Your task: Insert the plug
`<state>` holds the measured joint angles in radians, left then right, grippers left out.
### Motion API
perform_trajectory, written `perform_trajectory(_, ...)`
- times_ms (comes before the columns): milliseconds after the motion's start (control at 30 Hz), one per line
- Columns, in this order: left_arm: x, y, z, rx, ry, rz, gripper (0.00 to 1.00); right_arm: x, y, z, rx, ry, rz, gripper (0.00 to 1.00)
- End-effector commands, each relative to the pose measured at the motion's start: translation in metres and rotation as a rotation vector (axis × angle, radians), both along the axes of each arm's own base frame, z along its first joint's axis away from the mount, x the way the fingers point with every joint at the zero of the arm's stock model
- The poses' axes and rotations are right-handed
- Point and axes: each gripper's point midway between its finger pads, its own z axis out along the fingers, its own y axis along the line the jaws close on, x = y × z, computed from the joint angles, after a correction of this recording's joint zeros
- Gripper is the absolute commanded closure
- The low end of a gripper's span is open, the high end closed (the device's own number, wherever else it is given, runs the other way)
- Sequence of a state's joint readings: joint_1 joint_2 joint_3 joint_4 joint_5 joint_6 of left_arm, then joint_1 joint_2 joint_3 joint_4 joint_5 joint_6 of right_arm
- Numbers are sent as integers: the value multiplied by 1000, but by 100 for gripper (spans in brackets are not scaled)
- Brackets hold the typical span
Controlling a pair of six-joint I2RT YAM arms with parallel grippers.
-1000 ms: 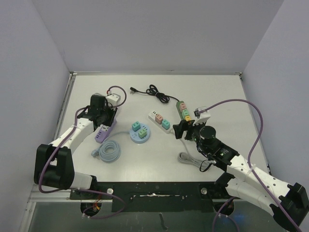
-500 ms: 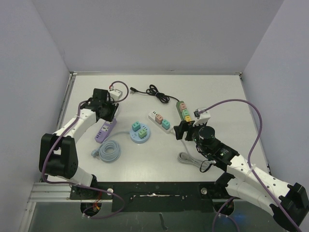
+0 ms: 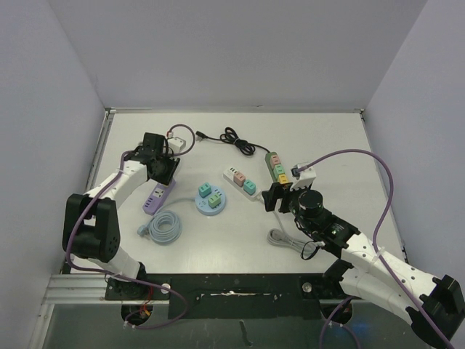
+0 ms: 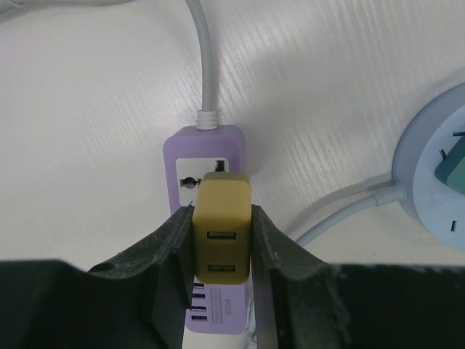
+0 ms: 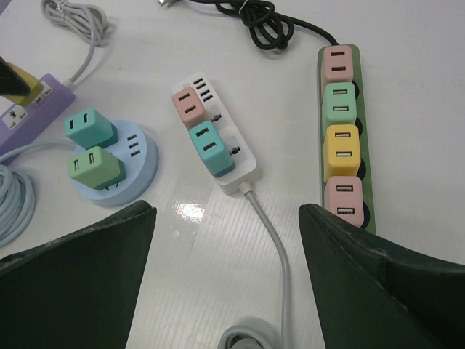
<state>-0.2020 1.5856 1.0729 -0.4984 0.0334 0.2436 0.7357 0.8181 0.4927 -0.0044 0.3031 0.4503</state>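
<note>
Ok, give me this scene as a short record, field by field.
left gripper: shut on mustard charger
charger position: over the socket of the purple strip; prongs hidden, seating unclear
right gripper: open, holding nothing
white strip: holds pink charger and teal charger
green strip: row of four chargers
round blue hub: teal charger and green charger

The yellow plug (image 4: 223, 227) hides its own prongs (seated or not, I cannot tell). The right edge cuts the round blue hub (image 4: 415, 185).
</note>
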Motion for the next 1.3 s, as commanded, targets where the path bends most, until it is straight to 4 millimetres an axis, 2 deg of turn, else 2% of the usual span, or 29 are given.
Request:
perform_trajectory(0, 13, 5, -4, 38, 3, 8, 90, 3, 6, 18, 31, -39, 8, 19)
perform_trajectory(233, 18, 9, -3, 55, 17, -3, 90, 3, 5, 19, 23, -40, 7, 19)
perform_trajectory(333, 17, 3, -6, -3, 37, -23, 91, 4, 5, 19, 22, -40, 7, 19)
perform_trajectory(433, 12, -5, -15, -40, 64, -42, 90, 4, 6, 19, 20, -38, 9, 19)
perform_trajectory(567, 9, 3, -29, -48, 79, 39, 90, 4, 5, 19, 21, -36, 4, 19)
perform_trajectory(633, 6, 6, -34, -105, 89, 79, 90, 4, 5, 21, 28, -42, 3, 19)
perform_trajectory(900, -14, 13, -61, -138, 149, 63, 93, 4, 8, 24, 38, -47, 16, 19)
perform_trajectory(1200, -12, 10, -59, -187, 139, 42, 92, 3, 6, 31, 42, -66, 17, 19)
perform_trajectory(1267, -5, 9, -49, -194, 105, 46, 86, 2, 5, 34, 45, -71, 11, 19)
